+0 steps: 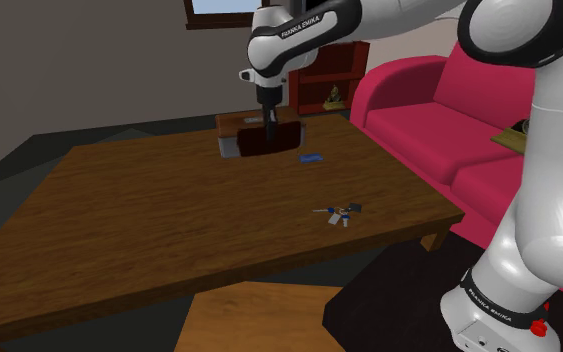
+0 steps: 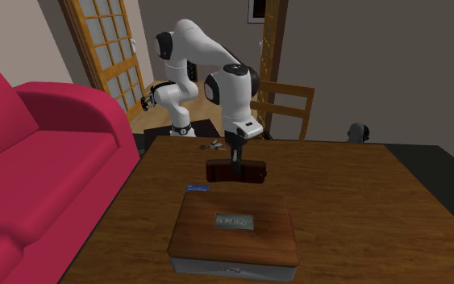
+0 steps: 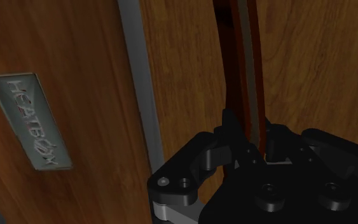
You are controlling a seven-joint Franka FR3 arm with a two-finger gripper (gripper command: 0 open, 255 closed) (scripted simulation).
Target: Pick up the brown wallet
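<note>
The dark brown wallet hangs upright just above the wooden table, clasped by my black gripper from above. In the second exterior view the wallet hangs under the gripper, just beyond the far edge of a wooden box. The wrist view shows the wallet edge-on as a thin dark red-brown strip, with the gripper shut on it and the fingers pressed against its sides.
The flat wooden box carries a grey nameplate. A small blue card lies beside it and a bunch of keys lies nearer the stand. A red sofa flanks the table; a wooden chair stands behind it.
</note>
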